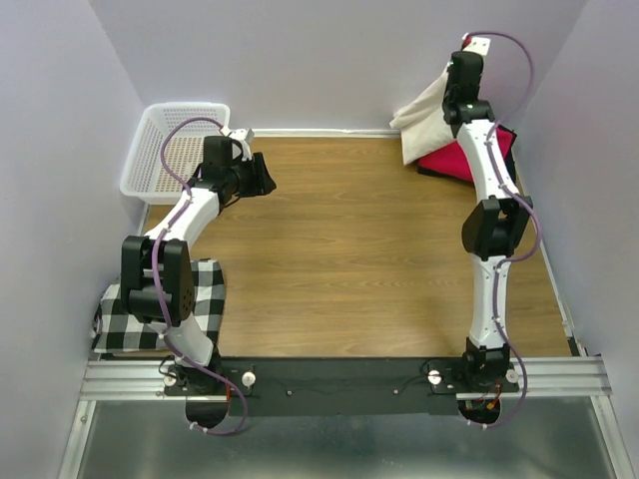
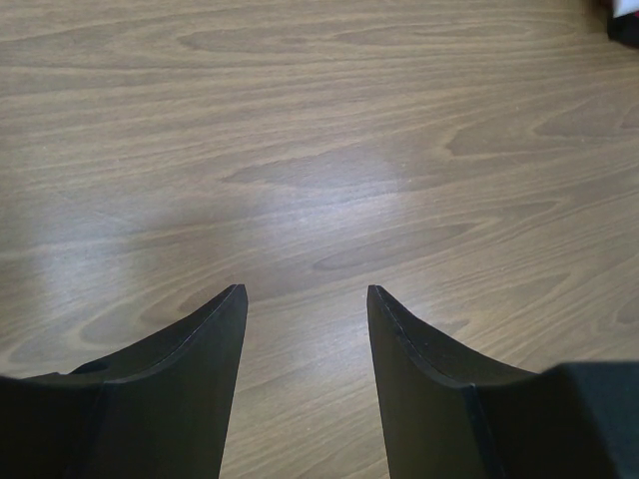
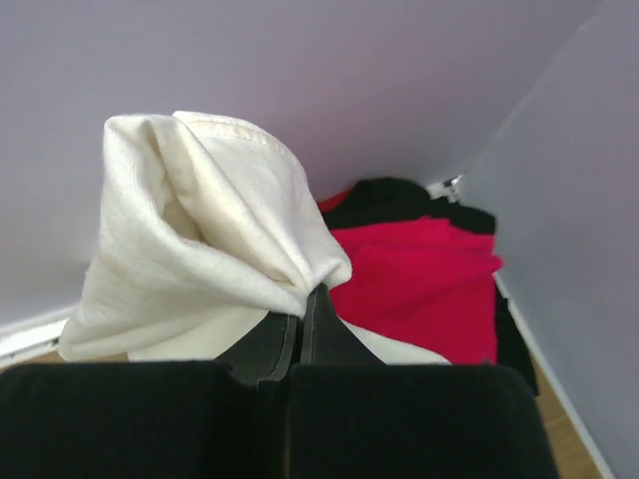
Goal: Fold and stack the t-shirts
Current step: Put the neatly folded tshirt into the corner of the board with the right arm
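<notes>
Worktop (image 1: 349,239), wood-grained, with folded t-shirts at its far right corner. Cream t-shirt (image 3: 200,239) held above that corner, its bunched fabric pinched between the closed tips of the right tool (image 3: 305,299). Magenta-red t-shirt (image 3: 419,279) lies folded below it, on a black t-shirt (image 3: 399,200). Left tool (image 2: 305,291), tips parted and empty, hovers over the worktop's far left part.

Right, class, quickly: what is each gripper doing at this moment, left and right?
Left gripper: open, holding nothing, over the wooden table.
Right gripper: shut on the cream t-shirt.
</notes>
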Robot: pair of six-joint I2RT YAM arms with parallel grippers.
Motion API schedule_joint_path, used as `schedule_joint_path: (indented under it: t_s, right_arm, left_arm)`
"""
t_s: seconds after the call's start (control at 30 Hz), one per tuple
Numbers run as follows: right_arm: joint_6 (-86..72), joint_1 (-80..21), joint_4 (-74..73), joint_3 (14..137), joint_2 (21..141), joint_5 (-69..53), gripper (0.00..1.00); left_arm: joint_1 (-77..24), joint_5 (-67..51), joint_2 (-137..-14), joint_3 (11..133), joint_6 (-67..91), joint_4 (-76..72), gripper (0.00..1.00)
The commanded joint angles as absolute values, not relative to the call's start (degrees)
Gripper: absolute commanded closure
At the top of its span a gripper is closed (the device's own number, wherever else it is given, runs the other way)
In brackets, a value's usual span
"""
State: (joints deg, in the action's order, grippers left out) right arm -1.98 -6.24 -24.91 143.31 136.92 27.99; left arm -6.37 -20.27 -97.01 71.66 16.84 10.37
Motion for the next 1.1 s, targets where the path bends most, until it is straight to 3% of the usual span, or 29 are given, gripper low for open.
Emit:
schedule_joint_path:
  t_s: [0.0, 0.47, 0.73, 0.8, 0.83, 0.87, 0.9, 1.07]
  right_arm:
    - [-1.93, -2.47, -19.60, 141.08, 130.87, 32.17, 0.99]
    - [-7.03, 6.94, -19.60, 121.04, 132.71, 35.32, 0.99]
    - [-10.11, 11.33, -20.83, 121.99, 136.58, 37.00, 0.97]
    - [-10.19, 12.13, -20.92, 122.69, 137.89, 37.09, 0.88]
    - [-10.20, 12.22, -21.00, 123.65, 138.16, 36.65, 0.71]
    - [-10.11, 12.30, -21.09, 124.18, 138.60, 36.39, 0.48]
    - [-10.11, 12.30, -21.27, 124.62, 138.95, 35.86, 0.34]
    - [-11.16, 12.30, -21.88, 127.17, 137.64, 32.26, 0.13]
  left_arm:
    - [-6.15, -21.53, -96.24, 70.40, 17.75, 8.88, 0.40]
    - [-6.42, -21.45, -96.42, 70.49, 17.93, 8.88, 0.40]
    - [-6.59, -21.71, -96.50, 70.84, 17.49, 10.11, 0.40]
    - [-6.59, -21.97, -96.59, 71.10, 17.14, 10.54, 0.40]
    - [-6.59, -22.06, -96.68, 71.19, 16.96, 10.72, 0.40]
    - [-6.68, -21.97, -96.85, 71.45, 16.88, 10.98, 0.40]
    - [-6.77, -21.89, -96.94, 71.72, 16.27, 11.51, 0.40]
    - [-6.86, -21.27, -97.21, 72.95, 15.29, 12.22, 0.40]
